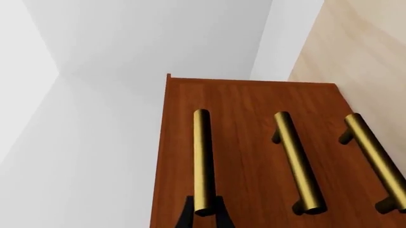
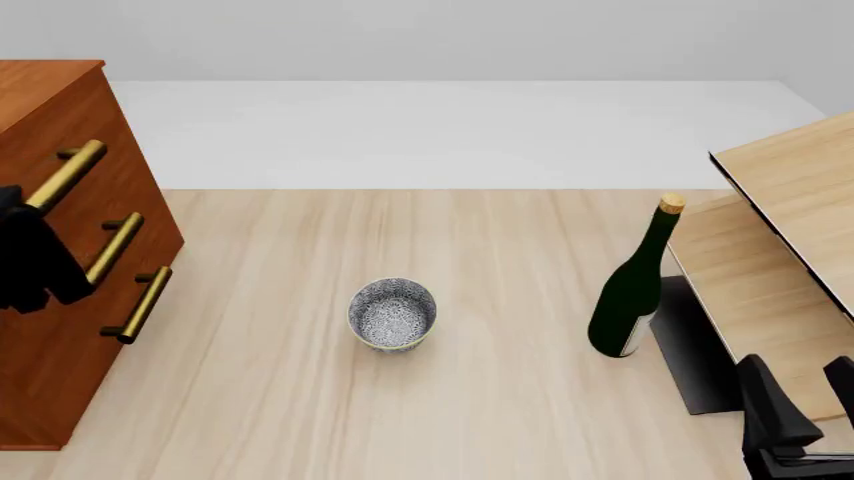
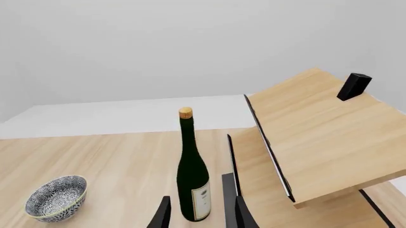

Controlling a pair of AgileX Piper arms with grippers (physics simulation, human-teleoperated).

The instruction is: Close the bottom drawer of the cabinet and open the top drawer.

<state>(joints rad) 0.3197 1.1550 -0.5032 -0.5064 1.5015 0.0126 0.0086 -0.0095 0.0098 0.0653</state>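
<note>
The reddish-brown cabinet (image 2: 40,90) stands at the table's left edge. Its three drawer fronts look flush, and I see no gap at any of them. The top drawer (image 2: 118,125) has its brass handle (image 1: 203,156) between my left gripper's fingers. That left gripper (image 1: 204,214) (image 2: 34,258) is shut on the handle's near end. The middle handle (image 1: 297,161) and the bottom drawer's handle (image 1: 374,152) (image 2: 140,303) are free. My right gripper (image 3: 199,213) (image 2: 805,398) hangs open at the near right, holding nothing.
A speckled bowl (image 2: 392,313) (image 3: 56,197) sits mid-table. A dark green wine bottle (image 2: 637,285) (image 3: 192,175) stands upright just ahead of the right gripper. Pale light-wood furniture (image 2: 787,230) (image 3: 323,137) with a small black block (image 3: 352,86) fills the right side.
</note>
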